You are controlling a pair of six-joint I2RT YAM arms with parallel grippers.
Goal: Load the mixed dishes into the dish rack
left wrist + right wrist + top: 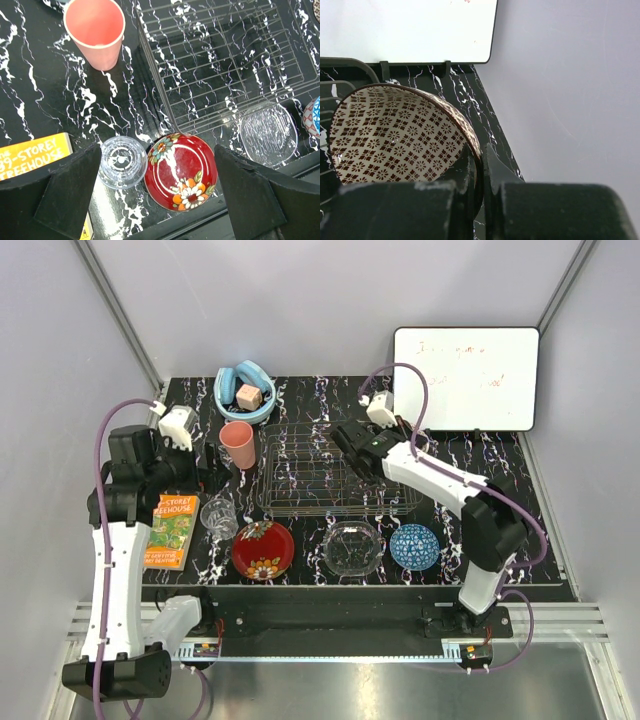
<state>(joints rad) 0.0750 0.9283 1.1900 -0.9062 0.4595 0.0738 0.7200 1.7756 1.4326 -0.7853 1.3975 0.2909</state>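
A robot lab test cell. Grey panel walls point(300, 300) with aluminium framing point(120, 315) fill the upper frame, above a marbled table point(520, 455).

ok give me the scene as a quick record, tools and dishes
left tool: open, holding nothing
in left wrist view: red floral bowl, glass tumbler beside it
right tool: shut on rim of brown-patterned bowl, over dish rack
in front of rack: clear glass bowl, blue patterned bowl
left of rack: pink cup, upright
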